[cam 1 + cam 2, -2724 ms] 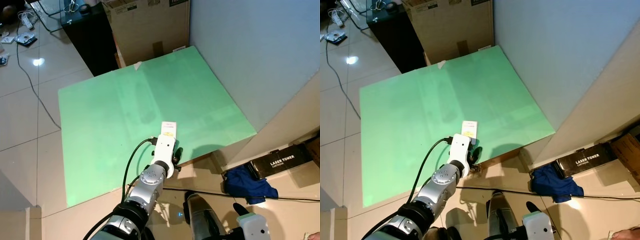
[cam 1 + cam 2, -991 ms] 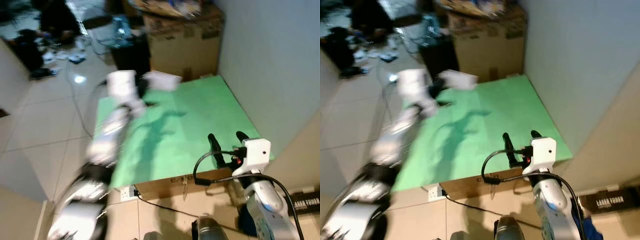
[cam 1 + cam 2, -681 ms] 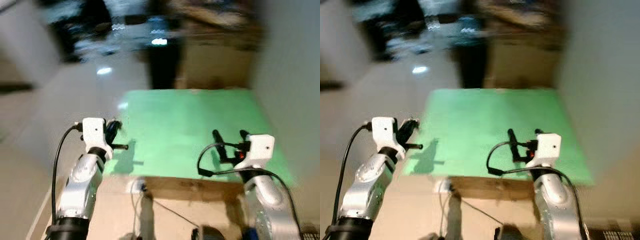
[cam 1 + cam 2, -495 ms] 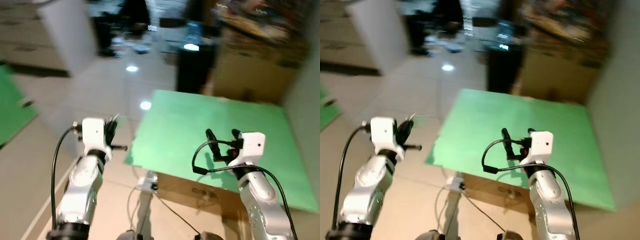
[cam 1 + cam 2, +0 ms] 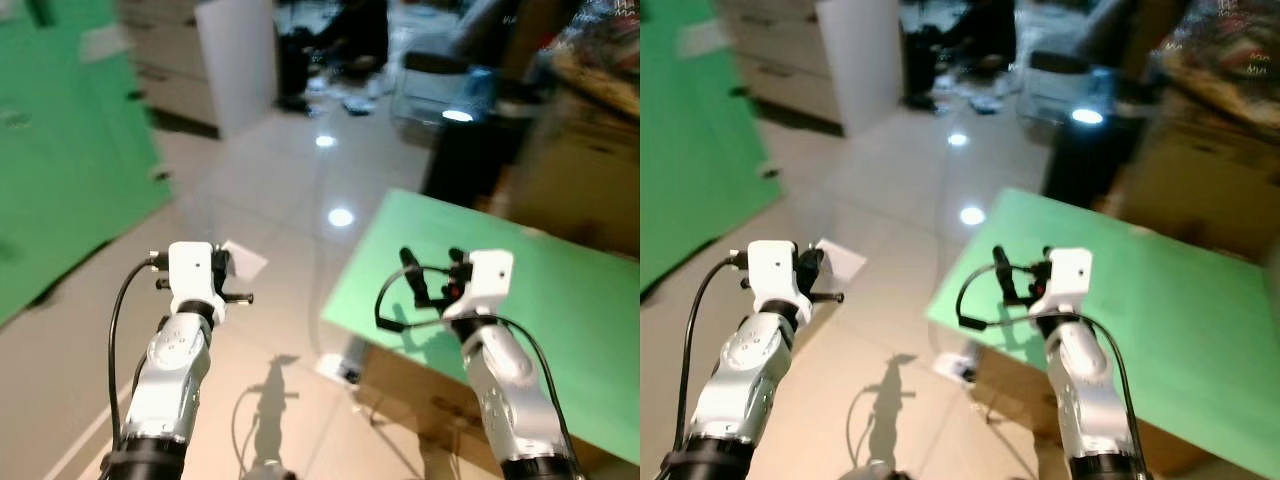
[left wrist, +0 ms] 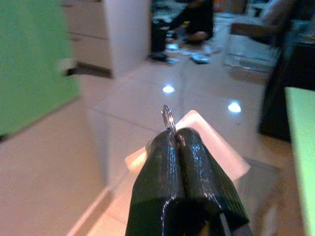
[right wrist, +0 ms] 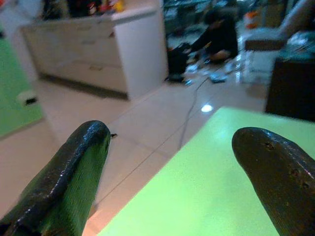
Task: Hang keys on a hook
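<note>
Left gripper (image 6: 173, 142), low centre of frame, pinched a thin silver key ring (image 6: 167, 118); right gripper (image 7: 172, 162) gaped empty. Advisable: keep the pinch firm while hunting a hook.

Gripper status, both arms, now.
Left gripper: shut on the key ring, whose metal loop pokes out between the fingertips.
Right gripper: open and empty, raised over the green board.

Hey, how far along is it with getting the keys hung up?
Picked up: the left gripper is shut on a key ring and raised over the tiled floor. The right gripper is open above the green board. Reaching a hook and hanging remains.
</note>
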You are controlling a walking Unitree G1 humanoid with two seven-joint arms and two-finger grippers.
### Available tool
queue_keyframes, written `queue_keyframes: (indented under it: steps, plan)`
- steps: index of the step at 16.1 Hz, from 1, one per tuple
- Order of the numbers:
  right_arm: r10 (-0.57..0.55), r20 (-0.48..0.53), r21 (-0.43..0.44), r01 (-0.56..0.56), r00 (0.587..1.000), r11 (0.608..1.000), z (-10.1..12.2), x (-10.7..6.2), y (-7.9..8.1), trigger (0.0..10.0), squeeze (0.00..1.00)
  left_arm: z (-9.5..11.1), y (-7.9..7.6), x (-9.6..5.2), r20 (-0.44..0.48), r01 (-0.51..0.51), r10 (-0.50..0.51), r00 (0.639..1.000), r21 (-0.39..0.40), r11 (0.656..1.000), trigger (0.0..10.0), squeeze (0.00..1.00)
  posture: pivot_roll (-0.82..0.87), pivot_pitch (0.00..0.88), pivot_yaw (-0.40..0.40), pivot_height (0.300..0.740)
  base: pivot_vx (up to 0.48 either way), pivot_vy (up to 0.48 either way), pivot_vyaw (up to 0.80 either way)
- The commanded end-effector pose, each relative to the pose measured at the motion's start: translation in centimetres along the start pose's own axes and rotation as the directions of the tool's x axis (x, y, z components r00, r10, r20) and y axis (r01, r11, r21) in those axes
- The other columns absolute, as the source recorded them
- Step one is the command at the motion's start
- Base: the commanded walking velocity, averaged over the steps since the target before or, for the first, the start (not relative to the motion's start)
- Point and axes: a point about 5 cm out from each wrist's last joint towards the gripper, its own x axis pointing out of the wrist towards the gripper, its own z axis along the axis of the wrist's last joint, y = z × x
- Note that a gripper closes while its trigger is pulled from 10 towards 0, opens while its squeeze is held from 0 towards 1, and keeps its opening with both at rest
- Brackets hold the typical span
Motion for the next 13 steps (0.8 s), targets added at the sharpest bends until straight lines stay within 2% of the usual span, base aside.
queue_keyframes:
  steps: [1,2,4,6,7,9,10,12,13]
  plan:
    - [-0.016,-0.01,-0.01,0.016,1.0,1.0,-0.5,-1.0,-0.6,10.0,0.0,-0.9,0.3,-0.4,-0.03,0.007,-0.007,1.0,0.028,1.0,10.0,0.0,-0.02,0.0,0.029,0.74,0.0,0.0,0.4]
    - [-0.011,-0.028,-0.033,0.01,1.0,0.999,-1.0,-2.0,-0.6,10.0,0.0,-1.5,1.0,-1.2,-0.024,0.022,-0.021,1.0,0.057,0.998,10.0,0.0,-0.03,0.0,0.033,0.74,0.0,0.0,0.4]
    - [0.004,-0.064,-0.059,-0.008,0.998,0.998,-1.6,-3.8,-0.7,10.0,0.0,-2.9,1.9,-3.7,-0.064,0.098,-0.095,0.993,0.032,0.995,10.0,0.0,-0.04,0.0,0.037,0.74,0.0,0.0,0.4]
    - [0.005,-0.089,-0.068,-0.011,0.996,0.998,-1.9,-4.6,-1.1,10.0,0.0,-3.3,2.0,-4.6,-0.081,0.098,-0.094,0.992,0.046,0.994,10.0,0.0,-0.03,0.0,0.028,0.74,0.0,0.0,0.4]
    - [-0.001,-0.099,-0.071,-0.006,0.995,0.997,-2.1,-4.8,-1.5,10.0,0.0,-3.3,1.9,-4.5,-0.07,0.069,-0.065,0.995,0.055,0.996,10.0,0.0,-0.03,0.0,0.025,0.74,0.0,0.0,0.4]
    - [0.0,-0.109,-0.053,-0.005,0.994,0.999,-2.6,-4.6,-2.0,10.0,0.0,-3.4,1.6,-3.6,-0.072,-0.012,0.015,0.997,0.04,0.999,10.0,0.0,-0.03,0.0,0.019,0.74,0.0,-0.48,0.41]
    - [0.012,-0.124,-0.046,-0.017,0.992,0.999,-2.9,-4.7,-2.1,10.0,0.0,-3.7,2.0,-3.5,-0.088,-0.034,0.039,0.995,0.053,0.998,10.0,0.0,-0.03,0.0,0.015,0.74,0.0,-0.48,0.41]
    - [0.028,-0.17,-0.044,-0.036,0.985,0.998,-4.1,-5.7,-2.2,10.0,0.0,-4.6,3.9,-4.3,-0.132,-0.079,0.089,0.987,0.082,0.994,10.0,0.0,-0.02,0.0,0.008,0.74,0.0,-0.48,0.4]
    - [0.028,-0.175,-0.044,-0.037,0.984,0.998,-4.3,-5.8,-2.2,10.0,0.0,-4.8,4.1,-4.5,-0.141,-0.085,0.095,0.985,0.08,0.993,10.0,0.0,-0.02,0.0,0.007,0.74,0.0,-0.48,0.41]
